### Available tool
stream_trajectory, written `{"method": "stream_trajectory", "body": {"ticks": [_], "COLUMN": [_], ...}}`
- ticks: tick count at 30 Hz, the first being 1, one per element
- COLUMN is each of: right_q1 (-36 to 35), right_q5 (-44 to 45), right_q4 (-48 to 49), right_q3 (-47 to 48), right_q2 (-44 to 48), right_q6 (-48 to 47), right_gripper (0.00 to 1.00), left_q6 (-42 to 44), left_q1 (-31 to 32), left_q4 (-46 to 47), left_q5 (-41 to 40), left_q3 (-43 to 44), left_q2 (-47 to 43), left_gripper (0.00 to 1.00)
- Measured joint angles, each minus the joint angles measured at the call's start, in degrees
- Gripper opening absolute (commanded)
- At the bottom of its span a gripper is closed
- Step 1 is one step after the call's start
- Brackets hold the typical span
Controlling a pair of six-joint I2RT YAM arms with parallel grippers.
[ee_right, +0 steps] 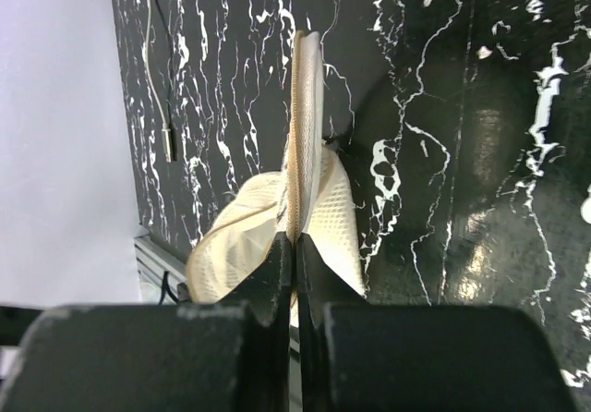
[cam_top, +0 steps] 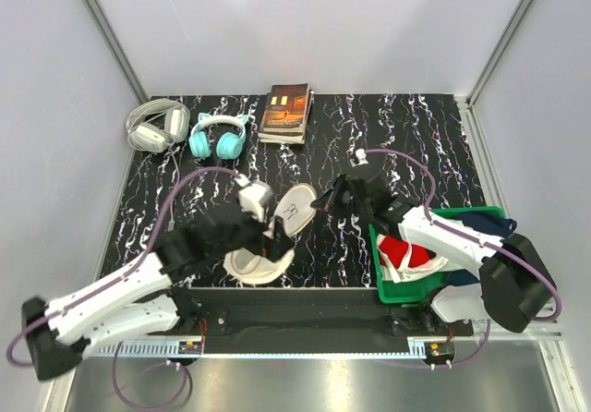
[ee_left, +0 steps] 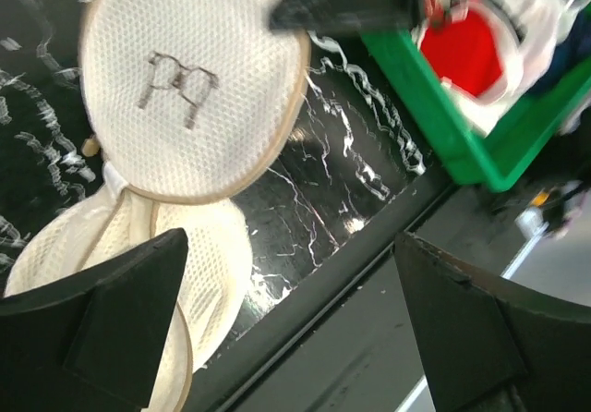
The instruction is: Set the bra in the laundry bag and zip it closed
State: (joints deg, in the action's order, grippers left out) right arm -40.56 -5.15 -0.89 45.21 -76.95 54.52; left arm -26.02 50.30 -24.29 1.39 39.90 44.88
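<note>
Laundry bag [cam_top: 294,211] with black drawing [ee_left: 177,84], rim in right pincer [ee_right: 294,242]; left pincer [ee_left: 291,260] wide.

Matt mesh cloth for the laundry bag [ee_left: 231,116] — glossy veined table [cam_top: 406,135].

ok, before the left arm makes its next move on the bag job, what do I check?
1. Right tool clamped on the bag rim: ok.
2. Left tool open, nothing in it: ok.
3. Bag open, top half stood up off the bottom half: ok.
4. Bra inside the bag: cannot tell; some white fabric lies in the green bin.
5. Zip closed: not ok.
</note>
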Motion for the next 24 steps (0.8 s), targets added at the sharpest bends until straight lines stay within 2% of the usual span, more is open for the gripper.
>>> {"method": "stream_trajectory", "body": {"ticks": [2, 5, 11, 13, 15, 17, 18, 19, 21, 22, 24], "right_q1": [1.4, 2.08, 2.23, 2.27, 2.27, 2.34, 2.38, 2.49, 2.8, 2.97, 3.37], "right_q5": [-1.55, -3.89, -8.15, -9.25, -9.75, -10.38, -10.49, -10.47, -10.14, -9.16, -7.13], "right_q4": [-1.03, -1.97, -2.27, -2.36, -2.43, -2.45, -2.56, -2.75, -4.55, -6.08, -9.49], "right_q3": [0.0, 0.0, 0.11, 0.13, 0.13, 0.13, 0.13, 0.13, 0.15, 0.17, 0.2], "right_q2": [0.92, 1.81, 3.21, 4.31, 5.53, 6.93, 7.56, 7.98, 8.98, 9.64, 10.95], "right_q6": [0.09, 0.74, 2.78, 3.39, 3.85, 4.07, 4.04, 3.96, 3.02, 1.81, 0.07], "right_gripper": [0.0, 0.0, 0.0, 0.0, 0.01, 0.06, 0.1, 0.21, 0.37, 0.45, 0.5], "left_q6": [2.1, 4.83, 8.46, 8.96, 9.46, 10.03, 9.75, 9.81, 9.51, 9.46, 8.81], "left_q1": [6.62, 12.61, 14.25, 14.16, 13.7, 12.83, 12.44, 11.89, 10.88, 10.36, 9.16], "left_q4": [1.68, 4.15, 6.08, 5.9, 5.64, 5.4, 5.4, 5.35, 5.31, 4.92, 3.63], "left_q5": [-5.25, -12.15, -21.92, -25.33, -27.61, -28.61, -28.79, -28.72, -28.17, -27.96, -27.58], "left_q3": [1.09, 2.16, 4.92, 6.73, 8.57, 9.94, 10.19, 10.38, 10.58, 10.64, 10.75], "left_q2": [4.74, 10.56, 21.2, 24.48, 26.95, 28.09, 28.13, 28.0, 27.43, 27.04, 25.97], "left_gripper": [0.99, 0.99, 0.99, 0.83, 0.56, 0.44, 0.4, 0.32, 0.28, 0.22, 0.14]}}
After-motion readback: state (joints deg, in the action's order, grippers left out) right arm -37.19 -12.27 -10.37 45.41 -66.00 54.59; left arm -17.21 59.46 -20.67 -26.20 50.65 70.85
